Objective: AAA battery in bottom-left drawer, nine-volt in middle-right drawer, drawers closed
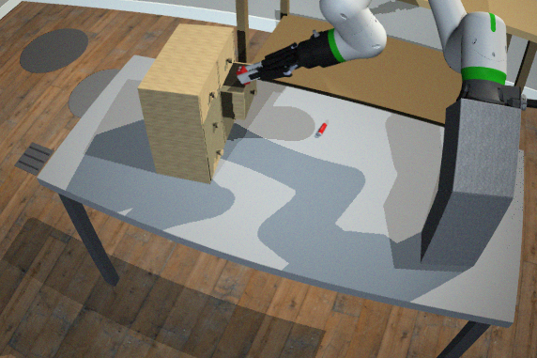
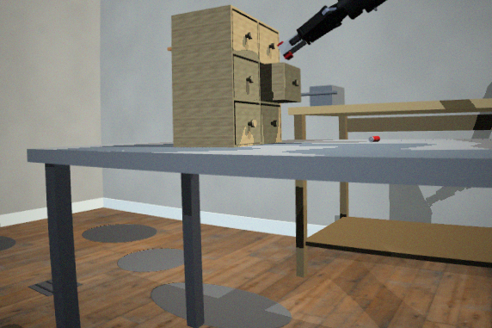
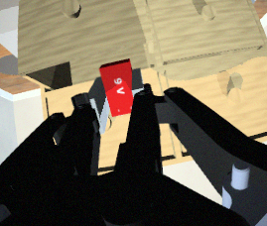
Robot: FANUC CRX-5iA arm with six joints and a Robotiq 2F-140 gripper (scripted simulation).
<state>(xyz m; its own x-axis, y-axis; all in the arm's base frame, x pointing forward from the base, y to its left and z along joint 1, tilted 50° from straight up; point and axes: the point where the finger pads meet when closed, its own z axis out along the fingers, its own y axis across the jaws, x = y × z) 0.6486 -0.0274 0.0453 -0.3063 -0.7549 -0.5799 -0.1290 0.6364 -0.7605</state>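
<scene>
Red-and-white nine-volt battery (image 3: 117,87) sits clamped in the gripper (image 1: 253,71), above the pulled-out middle-right drawer (image 2: 280,82) of the chest (image 1: 180,83). Judged light, rigid, smooth-cased; flat faces suit the grip. AAA battery (image 1: 321,129) lies on the table (image 1: 300,219).

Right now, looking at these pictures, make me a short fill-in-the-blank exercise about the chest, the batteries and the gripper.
1. The gripper is shut on the ____ battery.
2. The one open drawer of the chest is in the ____ row.
3. The small red AAA battery lies on the ____.
4. The held battery hangs ____ the open drawer.

Missing words: nine-volt; middle; table; above
</scene>
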